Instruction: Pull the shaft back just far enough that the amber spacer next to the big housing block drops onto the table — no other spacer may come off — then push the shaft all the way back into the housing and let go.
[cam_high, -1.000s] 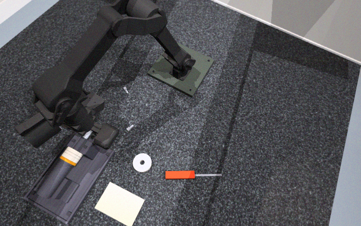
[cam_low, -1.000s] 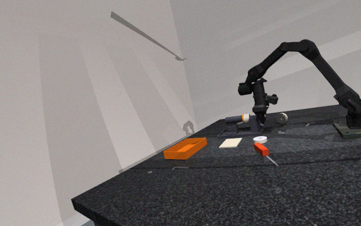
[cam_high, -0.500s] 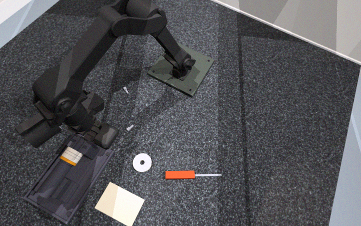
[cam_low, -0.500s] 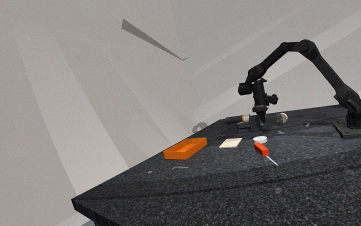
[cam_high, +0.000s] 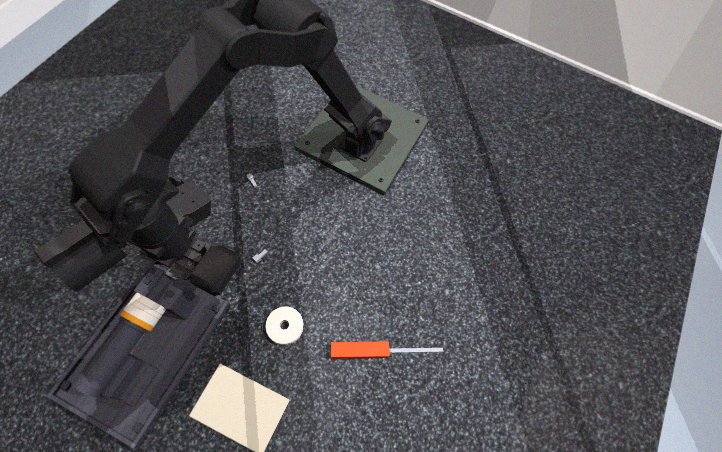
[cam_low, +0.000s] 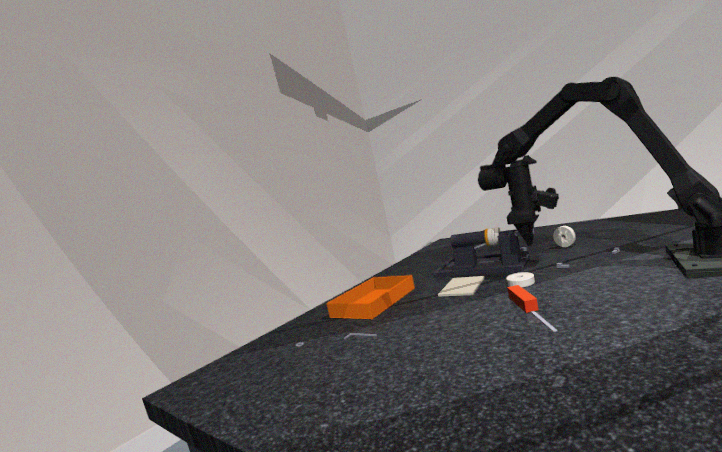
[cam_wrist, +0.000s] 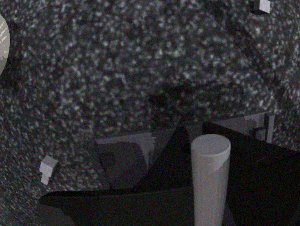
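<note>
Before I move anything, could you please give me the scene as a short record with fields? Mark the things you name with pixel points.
pincer (cam_high: 178, 271) (cam_wrist: 193, 132): shut on the shaft (cam_wrist: 211, 175)
shaft position: end sticks out past the pincer's fingers
amber spacer (cam_high: 137, 320) (cam_low: 486, 236): still to be dropped, beside the big housing block (cam_high: 119, 349) (cam_low: 468, 239)
white spacers (cam_high: 147, 306) (cam_low: 494, 236): on the amber one's other side
screwdriver (cam_high: 360, 349) (cam_low: 522, 299): lying on the table, red handle
orange tray (cam_low: 349, 310): seen only in the exterior view
not yet done: pulling back, pushing in, letting go

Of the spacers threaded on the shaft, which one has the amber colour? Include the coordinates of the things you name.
The amber spacer (cam_high: 138, 320) (cam_low: 486, 236) is the one directly against the big housing block (cam_high: 114, 354) (cam_low: 467, 239); the others are off-white.
</note>
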